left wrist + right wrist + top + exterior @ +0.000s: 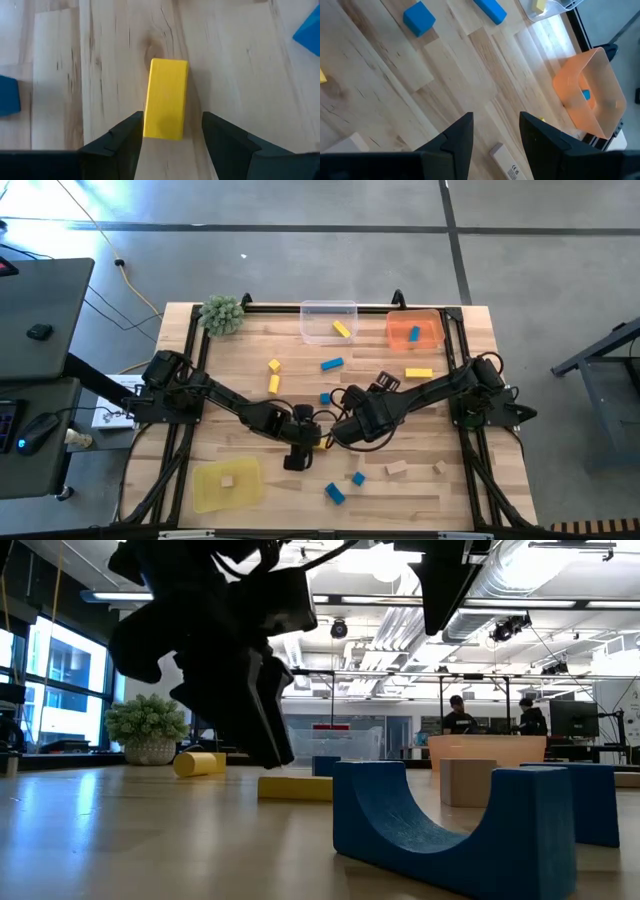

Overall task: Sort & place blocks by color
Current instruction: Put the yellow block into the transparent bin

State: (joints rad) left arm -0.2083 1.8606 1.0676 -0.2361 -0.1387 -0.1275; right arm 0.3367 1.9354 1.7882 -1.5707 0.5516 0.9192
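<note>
High view: left gripper (303, 442) and right gripper (345, 427) meet at frame centre; blocks lie scattered, and the yellow tray (226, 484) sits lower left.
Low view: dark gripper looms upper left.
Left wrist view: fingers (122, 137) apart, flanking yellow block (165, 98), untouched; descend centred, then close.
Right wrist view: fingers (457, 135) apart, empty.

One camera looks straight down on the whole table (420, 480). One sits low on the tabletop, looking across into the room. Each wrist camera looks down from close up — the left one sees the yellow block (165, 99), as does the low camera.
</note>
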